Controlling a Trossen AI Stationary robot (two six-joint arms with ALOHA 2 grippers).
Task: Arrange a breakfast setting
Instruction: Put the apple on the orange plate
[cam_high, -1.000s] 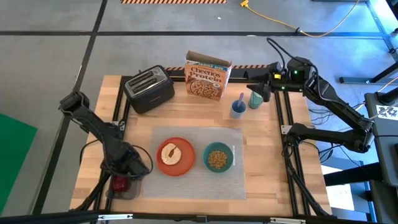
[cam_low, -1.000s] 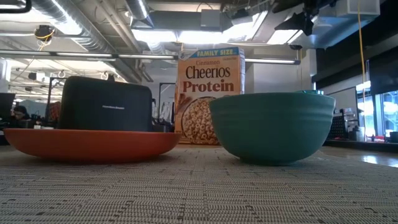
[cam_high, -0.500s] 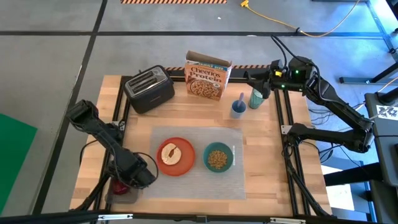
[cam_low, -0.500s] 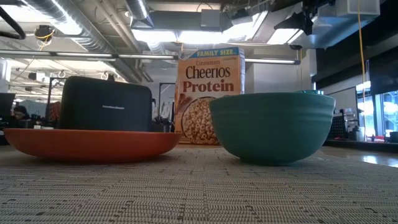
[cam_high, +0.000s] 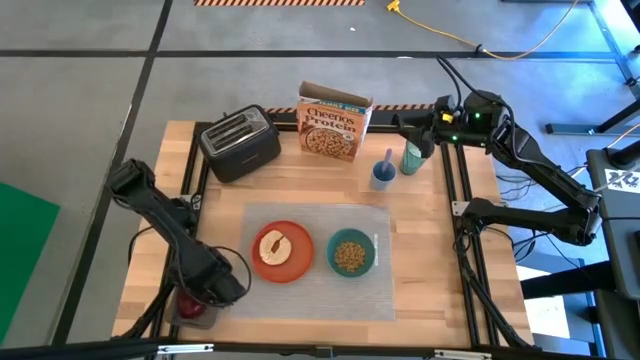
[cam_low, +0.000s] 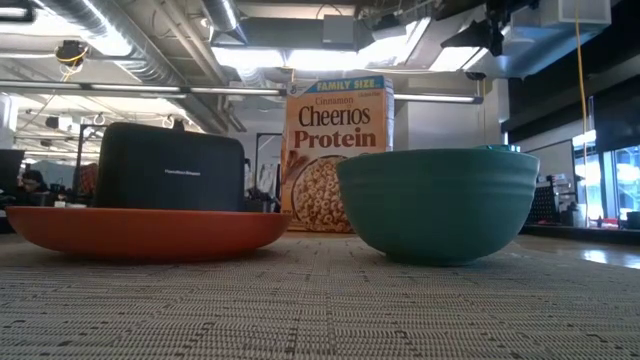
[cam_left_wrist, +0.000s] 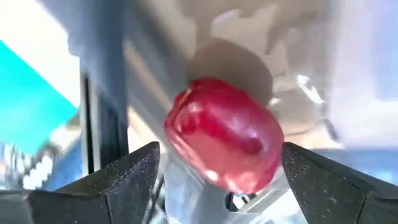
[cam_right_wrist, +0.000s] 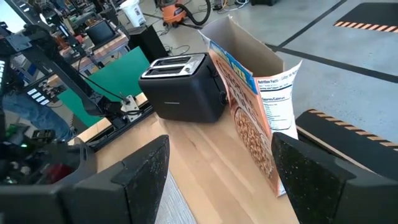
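Note:
The red apple lies on a clear plastic piece at the table's near left corner; it also shows in the high view. My left gripper is open above it, one finger on either side, and I see no touch. The orange plate with the toast slice and the teal bowl with cereal stand on the pale placemat. The green tumbler stands at the far right. The spoon stands in the small blue cup. My right gripper is open and empty over the tumbler.
The black toaster and a cereal box stand along the far edge. Black frame rails run along the table's left and right sides. In the low view the plate and bowl stand in front of them.
My left gripper has gone toward the table's near edge and down over the apple, staying open. My right gripper has barely moved. Nothing on the table has moved.

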